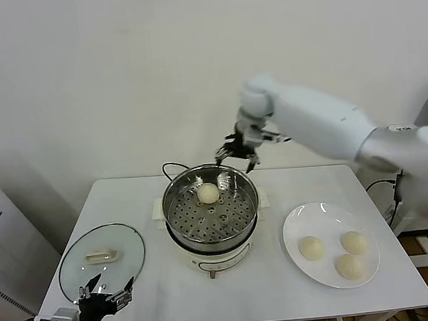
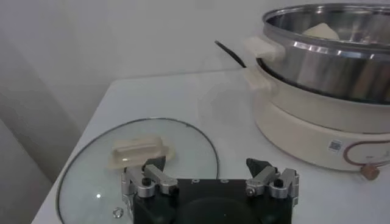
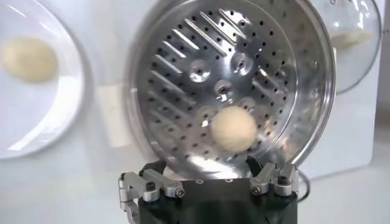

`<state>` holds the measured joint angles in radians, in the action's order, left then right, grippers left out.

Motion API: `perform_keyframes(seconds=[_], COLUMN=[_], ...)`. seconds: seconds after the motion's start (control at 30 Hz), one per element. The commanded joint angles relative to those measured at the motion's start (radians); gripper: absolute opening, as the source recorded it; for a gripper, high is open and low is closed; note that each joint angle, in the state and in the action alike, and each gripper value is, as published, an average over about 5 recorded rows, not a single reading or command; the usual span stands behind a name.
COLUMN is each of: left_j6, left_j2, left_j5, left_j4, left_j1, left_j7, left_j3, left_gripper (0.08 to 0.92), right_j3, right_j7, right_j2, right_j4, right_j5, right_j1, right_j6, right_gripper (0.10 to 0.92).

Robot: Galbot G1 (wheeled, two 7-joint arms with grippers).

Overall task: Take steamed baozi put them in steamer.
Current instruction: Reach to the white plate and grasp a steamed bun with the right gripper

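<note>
Right gripper (image 1: 236, 153) hovers above the far rim of the steamer (image 1: 175, 207), fingers spread wide, holding nothing. One baozi (image 1: 208, 193) sits on the perforated tray toward the back; three more baozi (image 1: 311, 248) lie on the white plate (image 1: 300, 220) to the steamer's right. Left gripper (image 1: 105, 299) parked low by the glass lid (image 1: 128, 243), fingers apart, empty.

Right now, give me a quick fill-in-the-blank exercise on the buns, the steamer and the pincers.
1. The steamer holds ____ baozi.
2. The plate carries ____ baozi.
3. The right pincer hangs open above the steamer's ____ rim.
4. The glass lid lies flat near the open ____ pincer.

Missing words: one; three; far; left
</note>
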<state>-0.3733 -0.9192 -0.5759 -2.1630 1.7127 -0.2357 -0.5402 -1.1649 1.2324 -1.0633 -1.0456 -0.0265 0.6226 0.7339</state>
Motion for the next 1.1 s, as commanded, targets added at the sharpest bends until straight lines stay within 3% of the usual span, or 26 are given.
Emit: perform_keyframes(seconds=[0.03,0.47,1.1], left_j6=[0.001,0.0,0.003], left_j2=[-0.001,-0.003,-0.008], left_j5=[-0.001,-0.011,-0.011], left_j4=[0.001,-0.001,-0.006], left_j1=[0.0,-0.006,0.003], left_j7=[0.0,0.0,0.0], left_j3=[0.001,0.001,-0.003], left_gripper=[0.823,0.823,0.823], right_j3=[-0.319,-0.374,-0.195], right_j7=[-0.003,-0.145,-0.296], right_j2=[0.275,0.509,0.515], right_j4=[-0.105,-0.293,-0.289], right_j5=[-0.378,-0.403,-0.329], right_j1=[0.192,0.038,-0.299], right_j6=[-0.577,-0.685,-0.758], right_gripper=[0.823,0.823,0.823])
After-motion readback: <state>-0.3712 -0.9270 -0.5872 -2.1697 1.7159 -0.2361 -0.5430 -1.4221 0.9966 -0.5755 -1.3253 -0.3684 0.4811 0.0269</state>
